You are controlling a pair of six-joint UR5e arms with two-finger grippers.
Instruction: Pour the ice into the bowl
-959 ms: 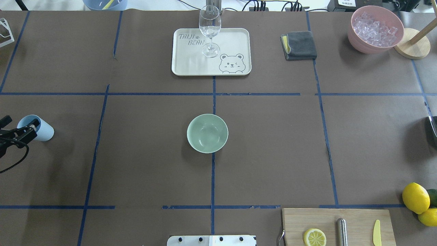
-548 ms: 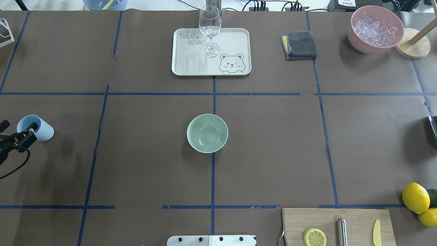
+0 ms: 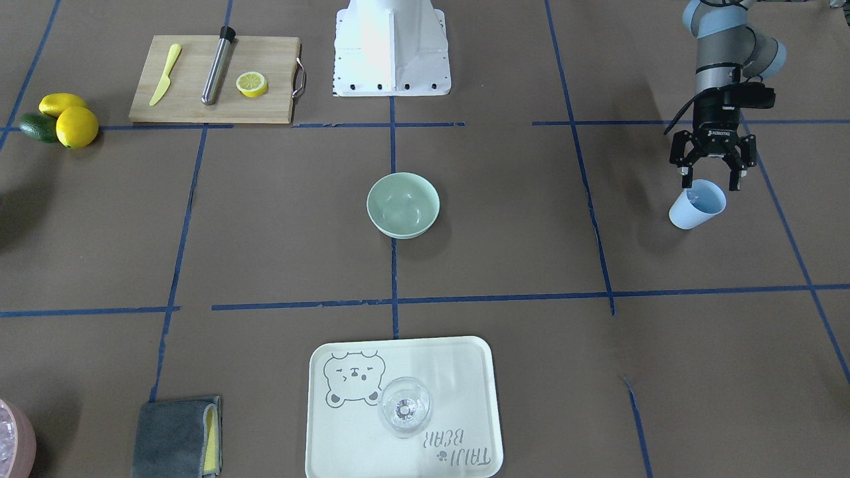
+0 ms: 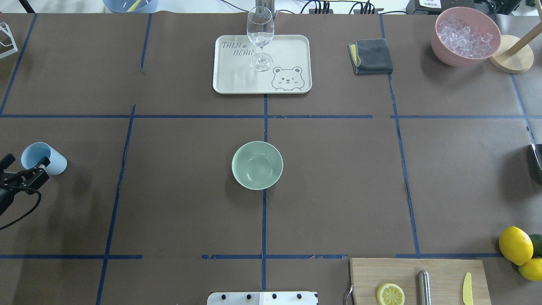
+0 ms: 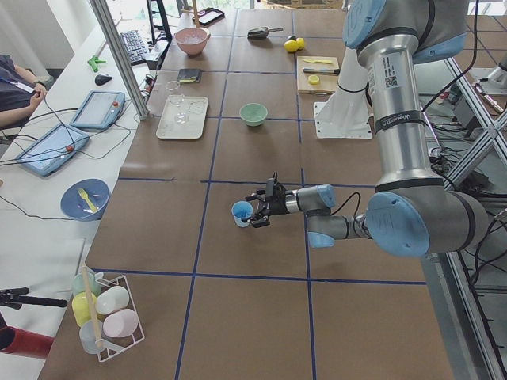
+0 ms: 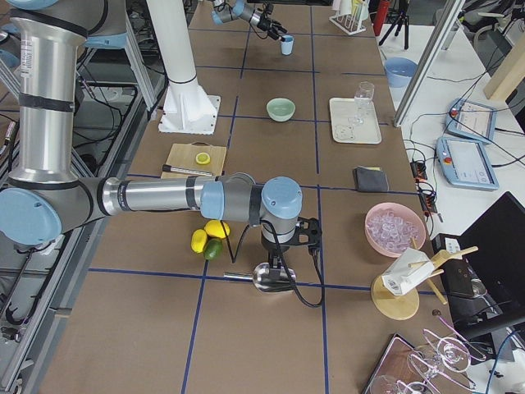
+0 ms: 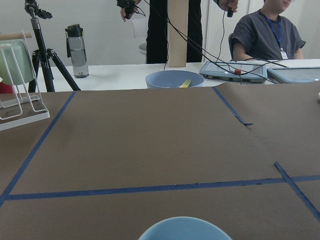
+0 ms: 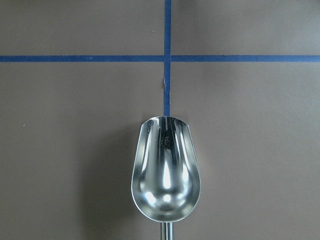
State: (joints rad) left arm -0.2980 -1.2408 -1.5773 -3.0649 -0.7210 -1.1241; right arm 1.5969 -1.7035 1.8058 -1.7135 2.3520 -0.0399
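Pickup step: left gripper (image 3: 709, 184), fingers open, hovers at the light blue cup (image 3: 697, 207), 9 o'clock overhead from the empty mint-green bowl (image 4: 257, 165) mid-tabletop. Next, likely: close, carry, tilt. Right gripper (image 6: 277, 261) fingers: open.

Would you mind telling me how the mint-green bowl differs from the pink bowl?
The mint-green bowl is empty; the pink bowl holds ice cubes. The mint-green bowl sits at the centre of the table; the pink bowl stands at its far right corner. Both are round, upright and plain-sided.
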